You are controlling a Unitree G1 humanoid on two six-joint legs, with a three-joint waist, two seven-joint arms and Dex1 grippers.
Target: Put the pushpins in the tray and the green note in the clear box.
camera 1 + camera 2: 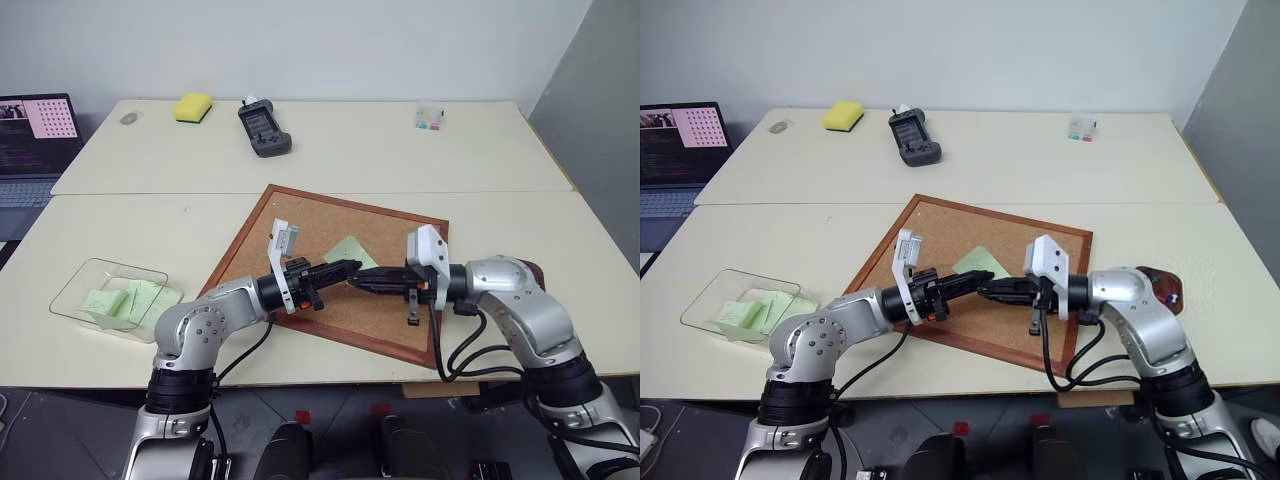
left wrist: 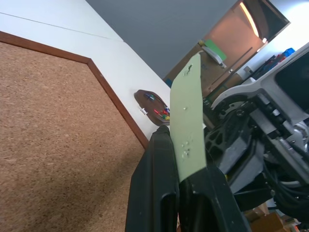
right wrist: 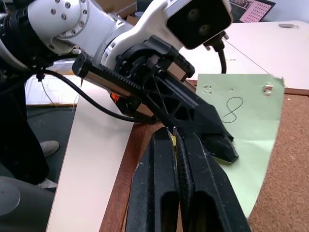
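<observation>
The pale green note (image 1: 347,249) is lifted off the cork board (image 1: 300,225), and my left gripper (image 1: 352,266) is shut on its edge. In the left wrist view the green note (image 2: 189,125) stands upright between the two black fingers (image 2: 159,183). My right gripper (image 1: 356,283) points at the left one, tip to tip, shut just beside the note. A tiny yellow-green speck (image 3: 172,140) sits at its fingertips; I cannot tell what it is. The reddish-brown tray (image 1: 1161,283) lies right of the board with small coloured pushpins (image 2: 164,114) in it. The clear box (image 1: 72,290) stands at the front left.
Several green slips (image 1: 125,302) lie in the clear box. On the far table are a yellow sponge (image 1: 193,106), a black handheld device (image 1: 264,128) and a tiny clear case (image 1: 429,118). A laptop (image 1: 35,140) stands at the far left.
</observation>
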